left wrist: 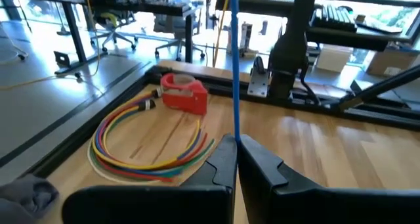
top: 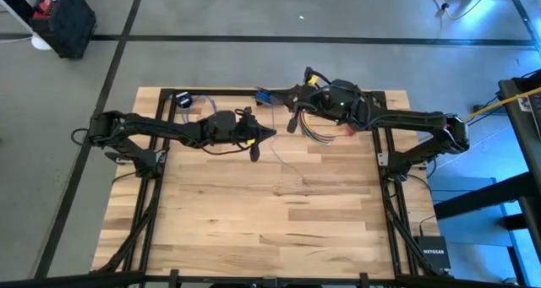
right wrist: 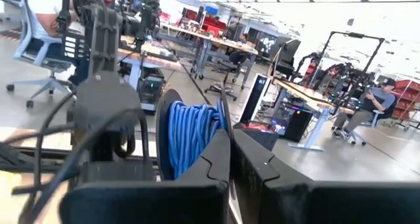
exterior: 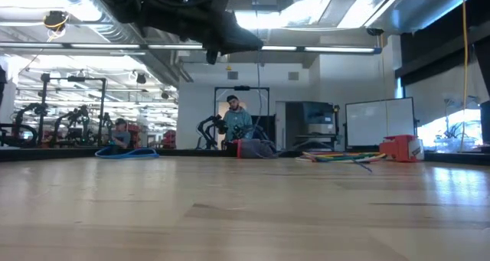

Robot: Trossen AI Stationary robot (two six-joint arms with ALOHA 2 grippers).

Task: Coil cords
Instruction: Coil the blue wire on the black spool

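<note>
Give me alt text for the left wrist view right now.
The left gripper, jaws shut on a thin wire running straight up, hangs over the wooden table. Beyond lie a coil of multicoloured cords and a red tape dispenser.

black box on the floor (top: pixel 433 256): small white lettering is seen on its top in the high view, reading "NETGEAR".
red and black case (top: pixel 61 13): no lettering can be made out.
red tape holder (left wrist: pixel 184 92): no label or brand can be read.
whiteboard (exterior: pixel 378 119): no writing can be read on it in the low view.
other markings: no numbers, signs or brands can be read anywhere else.
</note>
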